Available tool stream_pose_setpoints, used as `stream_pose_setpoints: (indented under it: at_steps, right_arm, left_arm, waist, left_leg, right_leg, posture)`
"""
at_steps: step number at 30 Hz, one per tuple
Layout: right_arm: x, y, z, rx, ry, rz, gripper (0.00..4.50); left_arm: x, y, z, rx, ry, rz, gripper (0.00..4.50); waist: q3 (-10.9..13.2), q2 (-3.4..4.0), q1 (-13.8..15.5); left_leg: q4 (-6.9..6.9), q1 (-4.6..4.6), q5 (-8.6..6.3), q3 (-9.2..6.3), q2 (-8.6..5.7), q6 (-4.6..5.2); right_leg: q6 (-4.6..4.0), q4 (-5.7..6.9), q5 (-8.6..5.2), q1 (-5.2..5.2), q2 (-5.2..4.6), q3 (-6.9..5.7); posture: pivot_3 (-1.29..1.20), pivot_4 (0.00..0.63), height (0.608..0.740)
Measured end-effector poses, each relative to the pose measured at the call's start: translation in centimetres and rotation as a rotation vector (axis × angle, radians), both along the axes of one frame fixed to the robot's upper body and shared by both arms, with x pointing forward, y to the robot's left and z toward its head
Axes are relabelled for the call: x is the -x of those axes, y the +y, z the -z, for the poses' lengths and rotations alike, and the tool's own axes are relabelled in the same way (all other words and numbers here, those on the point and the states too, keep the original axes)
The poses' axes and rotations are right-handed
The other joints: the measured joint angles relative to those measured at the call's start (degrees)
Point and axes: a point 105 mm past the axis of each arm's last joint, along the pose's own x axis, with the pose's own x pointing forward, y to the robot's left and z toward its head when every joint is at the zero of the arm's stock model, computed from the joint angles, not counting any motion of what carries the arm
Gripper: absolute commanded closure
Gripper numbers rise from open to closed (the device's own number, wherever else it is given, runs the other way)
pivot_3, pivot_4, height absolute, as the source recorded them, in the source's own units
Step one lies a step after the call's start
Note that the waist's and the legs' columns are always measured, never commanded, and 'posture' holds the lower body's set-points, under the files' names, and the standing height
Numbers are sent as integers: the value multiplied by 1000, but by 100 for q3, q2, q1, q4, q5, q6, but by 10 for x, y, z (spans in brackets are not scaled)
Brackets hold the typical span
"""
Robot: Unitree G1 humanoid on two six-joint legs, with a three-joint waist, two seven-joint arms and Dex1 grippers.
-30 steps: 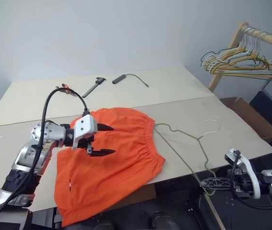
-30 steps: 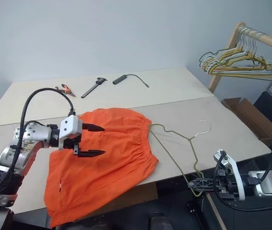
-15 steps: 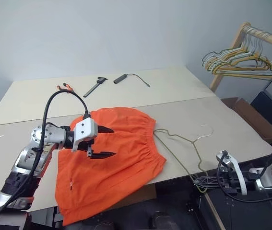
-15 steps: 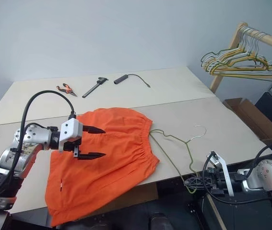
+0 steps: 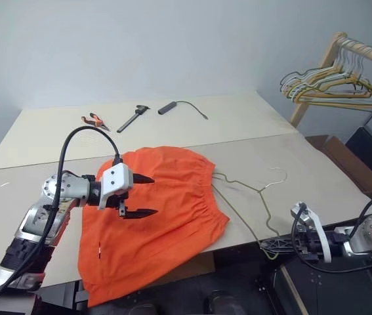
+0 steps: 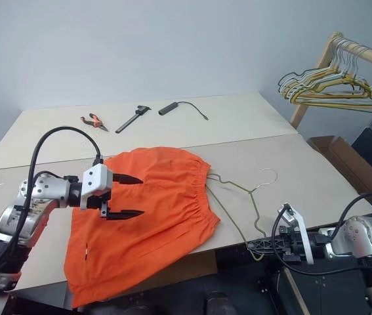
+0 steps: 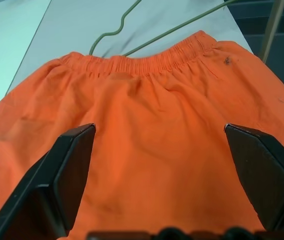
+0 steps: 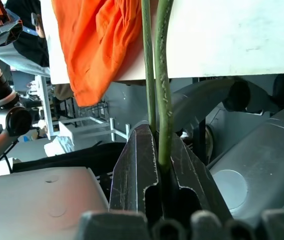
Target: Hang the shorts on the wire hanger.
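The orange shorts [image 5: 163, 213] lie flat on the table, waistband toward the right, one leg hanging over the front edge. My left gripper [image 5: 154, 195] hovers just above them, open, its fingers [image 7: 66, 170] spread wide over the fabric and holding nothing. The wire hanger [image 5: 262, 191] lies on the table right of the waistband, hook pointing away. Its lower corner sticks out past the front edge. My right gripper [image 6: 258, 245] is shut on that corner below the table edge; the wire [image 8: 163, 90] runs out from between its closed fingers [image 8: 136, 165].
Orange-handled pliers [image 5: 94, 120], a black tool [image 5: 132, 118] and a black stick with a cable [image 5: 167, 107] lie at the table's far side. A wooden rack with a bunch of hangers [image 5: 333, 88] stands at the right, a cardboard box [image 5: 336, 154] below it.
My right gripper has slid left along the table's front edge with the hanger's corner, pulling the hanger nearer the shorts. The left gripper has stayed over the shorts.
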Motion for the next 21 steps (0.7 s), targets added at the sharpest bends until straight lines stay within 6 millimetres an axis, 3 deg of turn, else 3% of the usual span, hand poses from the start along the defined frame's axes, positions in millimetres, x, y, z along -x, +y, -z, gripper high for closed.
stream_pose_setpoints:
  at_steps: [5,21]
  right_arm:
    - [-15,3,-8,-13,-29,-29,4500]
    - [-39,12,-2,47,-36,-174,4500]
  left_arm:
    - [0,-2,-1,-6,-16,-3,20]
    - [6,-3,5,-18,-18,-27,20]
  waist:
    - [0,1,3]
    - [0,4,242]
  left_leg:
    - [3,2,0,1,0,0]
    - [8,0,0,5,-1,0]
  right_leg:
    - [0,2,2,1,1,2]
    - [-2,5,4,-3,-1,1]
  posture:
    - [-32,0,740]
    - [12,0,740]
